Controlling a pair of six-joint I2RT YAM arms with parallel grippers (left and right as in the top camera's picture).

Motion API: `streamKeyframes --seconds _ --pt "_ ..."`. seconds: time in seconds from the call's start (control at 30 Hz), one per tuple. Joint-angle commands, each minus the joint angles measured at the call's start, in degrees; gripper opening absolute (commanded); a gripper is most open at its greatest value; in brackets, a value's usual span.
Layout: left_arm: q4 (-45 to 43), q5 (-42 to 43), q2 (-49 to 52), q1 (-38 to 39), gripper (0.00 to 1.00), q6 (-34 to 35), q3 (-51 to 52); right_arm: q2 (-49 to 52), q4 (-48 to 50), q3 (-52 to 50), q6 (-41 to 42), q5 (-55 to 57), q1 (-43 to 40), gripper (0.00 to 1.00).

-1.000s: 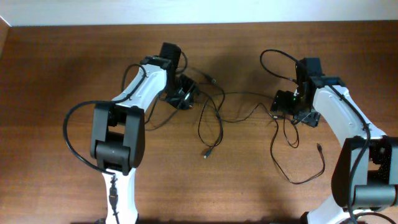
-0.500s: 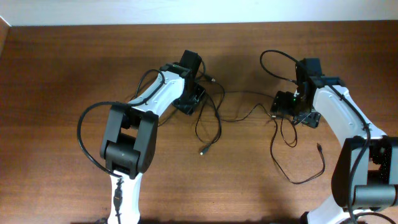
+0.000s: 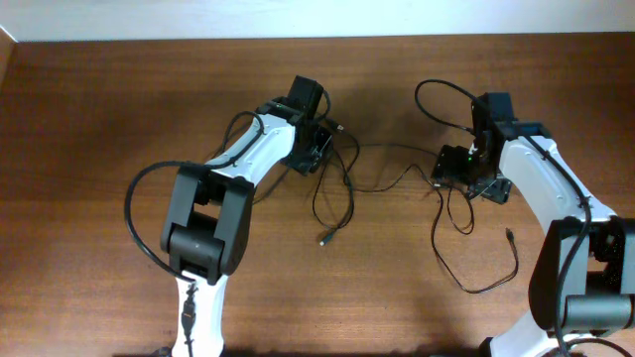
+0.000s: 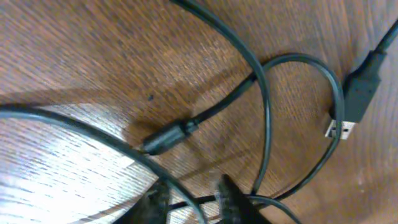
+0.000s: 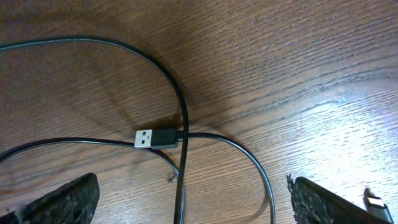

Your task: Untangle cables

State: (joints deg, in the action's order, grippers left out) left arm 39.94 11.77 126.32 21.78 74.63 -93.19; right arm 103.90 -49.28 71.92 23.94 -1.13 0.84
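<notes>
Thin black cables [image 3: 349, 188] lie looped and crossed on the wooden table between my arms, with one small plug end [image 3: 323, 239] at the front. Another cable [image 3: 474, 288] loops at the right, ending in a plug [image 3: 509, 235]. My left gripper [image 3: 317, 154] sits low on the tangle. In the left wrist view its fingers [image 4: 196, 202] are nearly closed with a cable [image 4: 186, 186] between them, next to a USB plug [image 4: 348, 106] and a barrel joint [image 4: 168, 137]. My right gripper [image 3: 453, 171] is wide open [image 5: 193, 199] above a USB plug [image 5: 155, 137] and crossing cables, touching nothing.
Thicker black cables [image 3: 129, 213] arc from the arms' own bases. A pale wall edge [image 3: 317, 20] runs along the back of the brown table [image 3: 99, 119].
My left gripper has moved right and slightly back, onto the tangle. The front plug end has shifted a little toward the left and back. The right arm has not moved.
</notes>
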Motion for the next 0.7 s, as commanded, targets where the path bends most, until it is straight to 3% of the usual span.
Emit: streamKeyframes --seconds 0.0,0.03,0.13,0.17,0.23,0.3,0.4,0.47,0.53,0.57,0.67 --pt "2.3 1.4 5.2 1.8 0.00 -0.3 0.6 0.7 -0.3 -0.4 0.0 0.3 0.4 0.99" --pt "2.8 1.6 5.4 1.7 0.00 -1.0 0.6 0.7 -0.5 -0.4 0.0 0.3 0.4 0.99" --pt "4.9 2.6 -2.3 -3.6 0.00 -17.2 -2.3 0.7 -0.9 -0.4 -0.2 0.2 0.4 0.99" --pt "6.0 2.6 -7.0 -5.6 0.00 -19.8 -2.6 0.7 -1.5 -0.4 -2.1 -3.0 0.4 0.99" --pt "7.0 2.6 -16.4 -8.0 0.00 -24.7 -2.6 0.5 -3.8 -0.3 -15.6 -22.5 0.4 0.99" --pt "7.5 2.4 -23.5 -8.1 0.00 -25.5 -2.6 -0.8 -5.6 -0.3 -23.6 -43.2 0.4 0.99" --pt "7.5 3.5 -24.7 -7.0 0.00 -25.5 -2.6 -1.3 -1.0 -0.3 -26.9 -67.1 0.4 0.99" --pt "7.4 3.7 -24.7 -6.8 0.00 -31.7 -2.6 -1.3 4.6 -0.3 -23.2 -71.8 0.4 1.00" --pt "7.7 6.6 -24.7 -6.8 0.00 -44.4 -2.6 -1.3 11.4 -0.3 -16.4 -71.4 2.0 1.00" --pt "7.9 8.1 -24.7 -6.5 0.00 -48.3 -2.5 -1.3 16.3 -0.3 -8.6 -67.6 3.8 1.00" --pt "8.9 13.2 -24.7 -3.0 0.00 -69.1 -2.5 -1.3 30.3 -0.3 13.0 -56.8 9.0 1.00"
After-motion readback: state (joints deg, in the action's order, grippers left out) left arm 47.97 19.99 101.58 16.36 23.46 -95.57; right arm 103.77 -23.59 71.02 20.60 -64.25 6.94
